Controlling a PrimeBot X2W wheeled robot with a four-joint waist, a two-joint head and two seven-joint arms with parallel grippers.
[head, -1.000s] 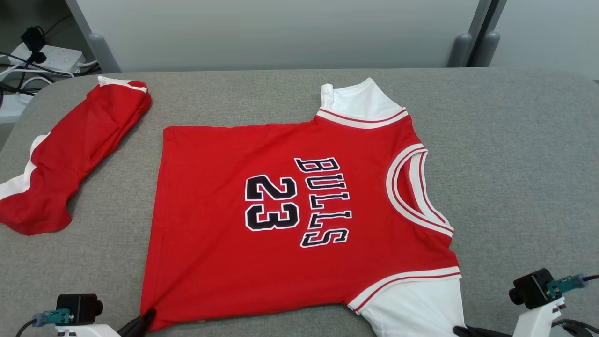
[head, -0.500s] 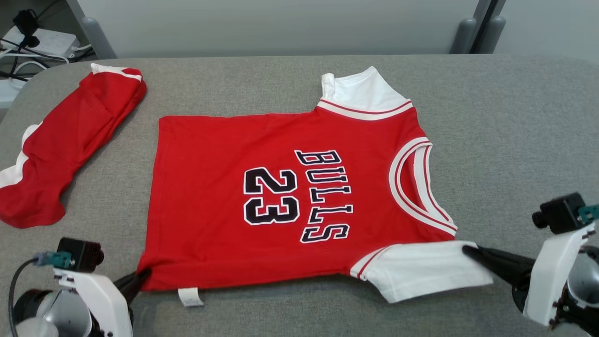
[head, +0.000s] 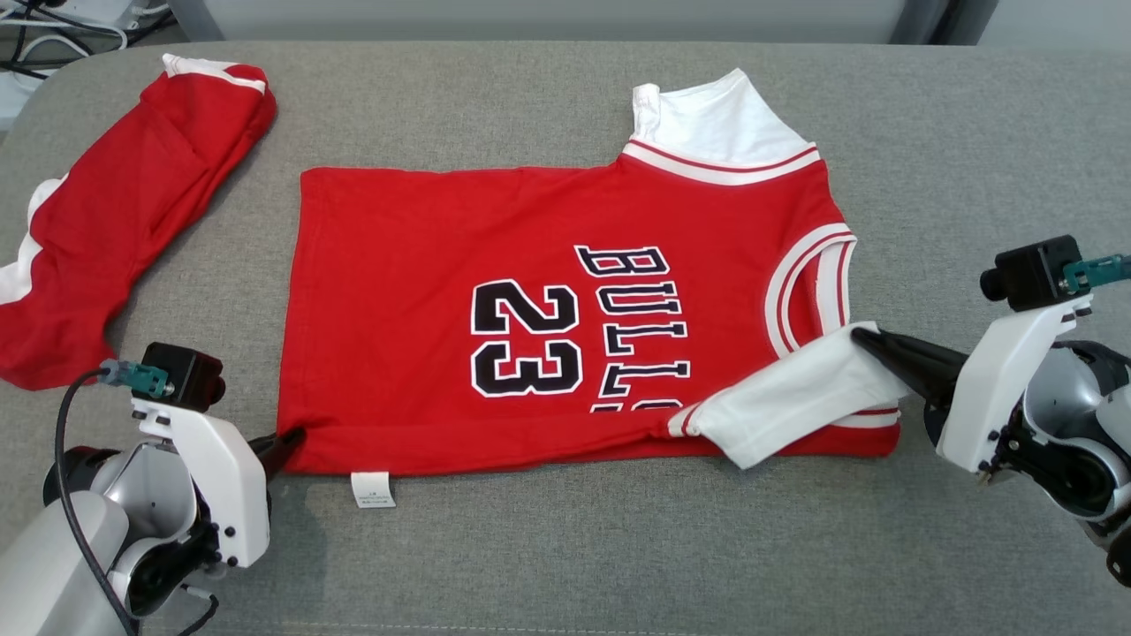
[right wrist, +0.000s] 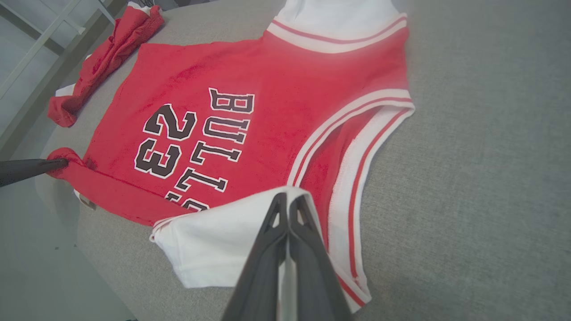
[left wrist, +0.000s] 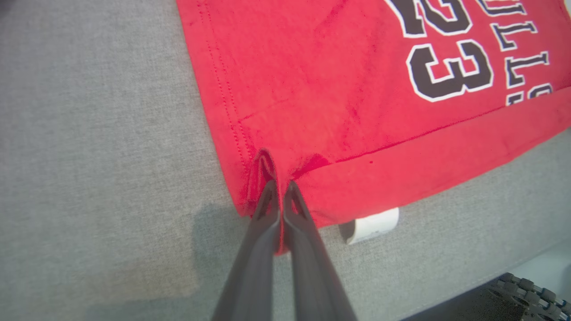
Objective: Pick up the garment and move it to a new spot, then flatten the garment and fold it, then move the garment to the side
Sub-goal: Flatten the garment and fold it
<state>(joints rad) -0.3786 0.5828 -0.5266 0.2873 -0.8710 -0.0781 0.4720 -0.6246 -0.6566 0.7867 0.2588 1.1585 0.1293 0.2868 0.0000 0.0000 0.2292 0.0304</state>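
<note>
Both claws are clamped shut on the jersey (head: 495,265). The left claw (head: 290,438) pinches its near hem corner, and the right claw (head: 864,337) holds the near white sleeve (head: 786,402), turned up over the red front. The jersey lies spread on the grey table (head: 618,548) between them, with another red garment (head: 124,203) well apart at the far left.

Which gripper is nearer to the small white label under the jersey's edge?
Left. The left gripper pinches the jersey corner just beside the label; the right gripper holds the white sleeve far across.
</note>
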